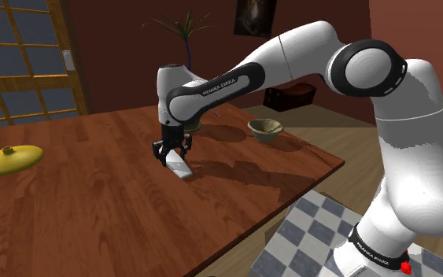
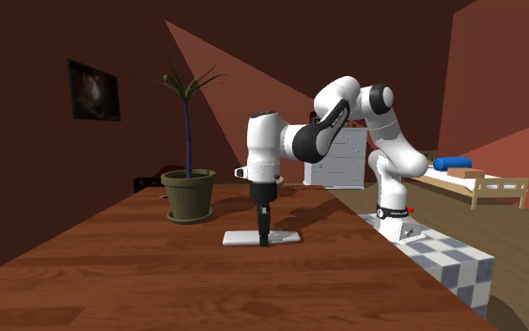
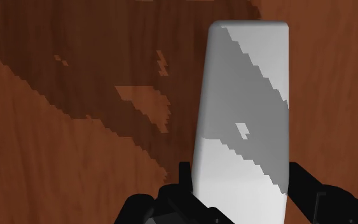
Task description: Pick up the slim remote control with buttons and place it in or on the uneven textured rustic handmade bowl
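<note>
Hand: the black gripper (image 1: 172, 155) points straight down at the wooden table (image 1: 86, 212), its tips at the tabletop.
Grip: the fingers (image 3: 182, 183) are narrowly parted and press against both long edges of the remote, clasping it.
Remote: a slim, plain white slab (image 3: 244, 114) between the fingertips. It lies flat on the table and sticks out to either side of the hand in the second exterior view (image 2: 239, 238).
Bowl: small, greenish and rough-rimmed (image 1: 265, 128), standing upright on the table well apart from the hand, to its right in the shoulder view.
Plant pot: near the hand (image 2: 189, 195), just behind it.
Yellow dish: far from the hand (image 1: 9, 160), at the table's other end.
</note>
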Robot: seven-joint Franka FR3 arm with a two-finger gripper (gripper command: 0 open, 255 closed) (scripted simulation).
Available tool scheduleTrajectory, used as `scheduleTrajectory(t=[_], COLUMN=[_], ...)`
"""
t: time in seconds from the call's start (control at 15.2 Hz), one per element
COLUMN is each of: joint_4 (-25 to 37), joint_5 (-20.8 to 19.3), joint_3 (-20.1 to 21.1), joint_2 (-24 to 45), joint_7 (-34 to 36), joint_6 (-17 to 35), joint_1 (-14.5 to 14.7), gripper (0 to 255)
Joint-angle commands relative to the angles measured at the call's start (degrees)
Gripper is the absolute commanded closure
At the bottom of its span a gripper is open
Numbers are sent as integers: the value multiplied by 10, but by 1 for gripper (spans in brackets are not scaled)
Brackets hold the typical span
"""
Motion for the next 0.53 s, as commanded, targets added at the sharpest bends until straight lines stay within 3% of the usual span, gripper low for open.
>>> scheduleTrajectory(t=[0.0, 0.46], joint_4=[5, 30], joint_5=[2, 9], joint_3=[1, 5], joint_2=[-6, -26], joint_7=[-1, -5], joint_6=[-10, -55], joint_1=[0, -1], gripper=[255, 255])
